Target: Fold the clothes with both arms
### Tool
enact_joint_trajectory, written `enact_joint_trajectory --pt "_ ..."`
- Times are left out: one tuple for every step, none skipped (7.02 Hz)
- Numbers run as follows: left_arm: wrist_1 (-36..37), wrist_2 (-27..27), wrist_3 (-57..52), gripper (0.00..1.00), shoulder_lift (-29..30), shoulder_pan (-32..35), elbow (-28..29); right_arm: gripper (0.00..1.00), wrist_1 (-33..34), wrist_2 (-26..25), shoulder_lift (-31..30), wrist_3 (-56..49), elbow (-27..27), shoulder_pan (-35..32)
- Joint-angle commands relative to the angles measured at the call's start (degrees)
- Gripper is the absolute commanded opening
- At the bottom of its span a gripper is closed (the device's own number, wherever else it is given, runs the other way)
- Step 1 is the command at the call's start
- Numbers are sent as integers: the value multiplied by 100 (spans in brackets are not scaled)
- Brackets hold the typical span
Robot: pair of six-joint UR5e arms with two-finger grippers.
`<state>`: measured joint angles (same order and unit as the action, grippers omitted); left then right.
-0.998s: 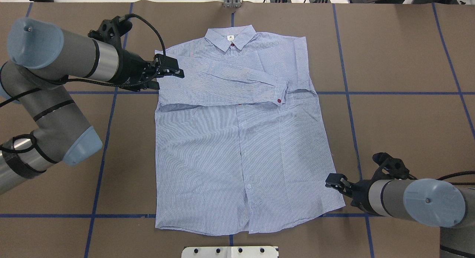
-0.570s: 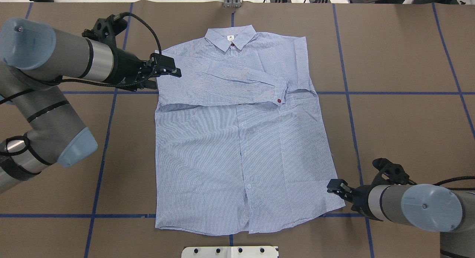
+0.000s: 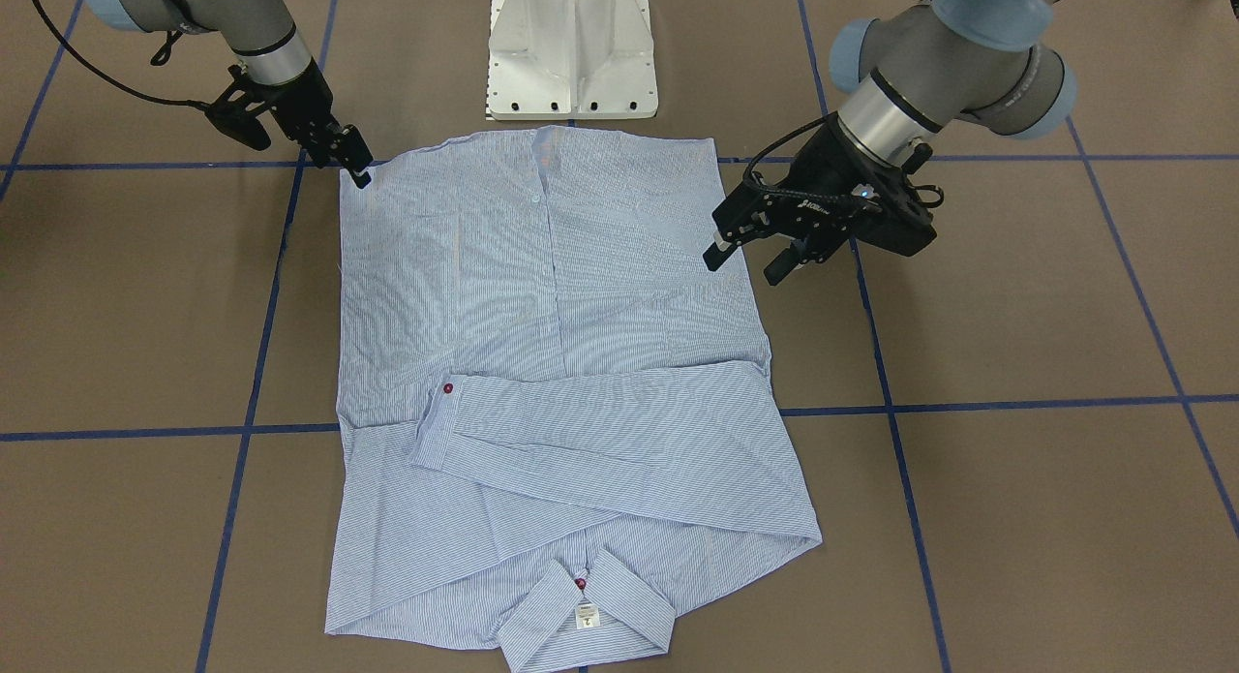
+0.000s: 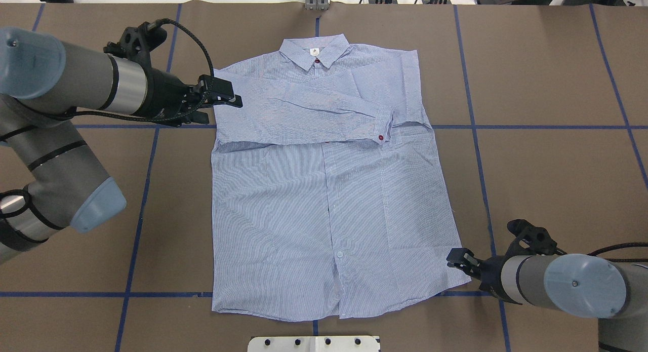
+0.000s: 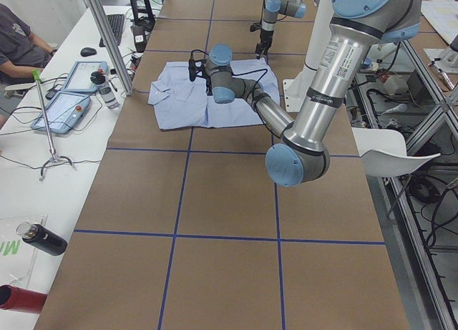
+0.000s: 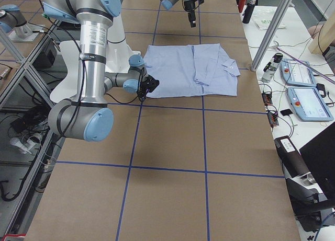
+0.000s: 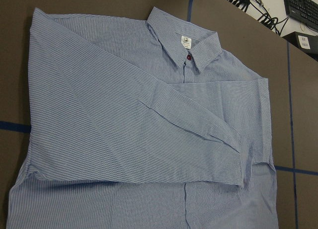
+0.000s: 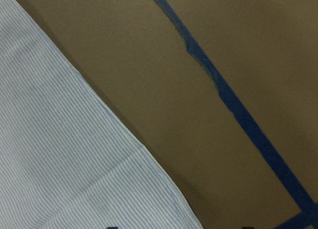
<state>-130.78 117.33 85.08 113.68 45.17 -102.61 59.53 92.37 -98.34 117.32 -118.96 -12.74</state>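
Note:
The light blue striped shirt (image 4: 329, 205) lies flat, front up, on the brown table, collar (image 4: 315, 52) at the far side. Both sleeves are folded across the chest, one cuff with a red button (image 4: 380, 137) on top. My left gripper (image 4: 234, 100) is open and empty, raised over the shirt's left shoulder edge; the front view shows its fingers apart (image 3: 743, 263). My right gripper (image 4: 452, 257) is low at the shirt's lower right hem corner (image 3: 360, 174). The right wrist view shows that corner (image 8: 59, 164) between dark fingertips set apart, so it is open.
The white pedestal base (image 3: 571, 44) stands at the near edge, by the hem. Blue tape lines (image 4: 531, 126) cross the table. Beyond the far edge stand a metal post (image 4: 316, 0), cables, tablets (image 5: 68, 94) and a seated person (image 5: 18, 44).
My left gripper has moved slightly to the left, still over the shoulder edge. My right gripper has shifted slightly towards the near edge by the hem corner. The shirt has not moved.

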Motion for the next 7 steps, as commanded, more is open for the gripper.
enact_joint_trajectory --pt "0 0 0 93 -3 9 -13 76 -2 27 34 54 5 26" --pt "0 0 0 93 -12 18 -22 66 -2 27 26 54 14 35" --pt "0 0 0 93 -12 18 -31 54 -2 27 17 63 14 35" --pt "0 0 0 93 -12 18 -31 42 -2 27 -1 63 14 35" --pt "9 0 0 93 -12 18 -31 23 -2 36 -10 63 5 35" --pt "0 0 0 93 -12 18 -39 4 -2 44 -18 63 14 35" --pt "9 0 0 93 -12 18 -39 0 -2 71 -18 63 5 26"
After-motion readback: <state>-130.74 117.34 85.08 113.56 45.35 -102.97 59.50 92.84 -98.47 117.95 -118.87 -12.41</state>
